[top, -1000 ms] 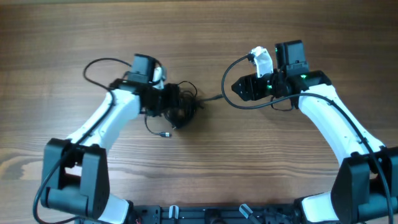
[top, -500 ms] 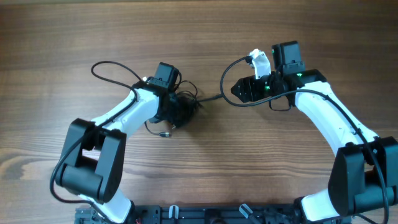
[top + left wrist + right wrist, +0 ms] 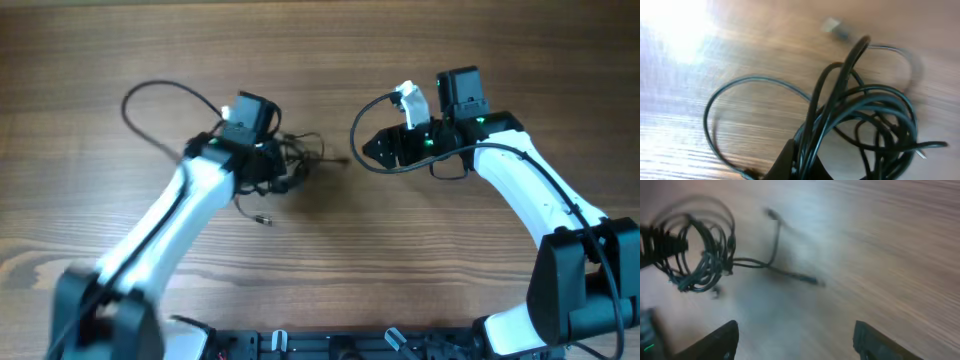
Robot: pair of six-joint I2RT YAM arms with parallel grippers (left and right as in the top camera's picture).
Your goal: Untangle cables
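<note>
Cables, thin black cords wound into a small knotted bundle, hang from the left tool above the brown wood-grain bench left of centre. One loose tail runs out towards the right arm, and a silvery-tipped plug trails just below the bundle. The left tool is fully closed. In its wrist view several strands rise from its dark finger, so it appears to have pinched the bundle at one edge, though blur hides how many strands it has. The right tool stands wide apart with nothing between its fingers, near the free tail but not touching it.

The main risk is a grip on several strands at once: pulling then would drag the whole bundle along or draw the knot tighter instead of loosening it. A hold on only one thin strand could slip out under tension. If the right tool closes on the tail alone, the plug end may snag in a loop.

Counted: one bundle, most likely two cords, though they cannot be separated by eye inside the knot. One silvery plug and one free tail show clearly. Two tools, one closed and one open.
</note>
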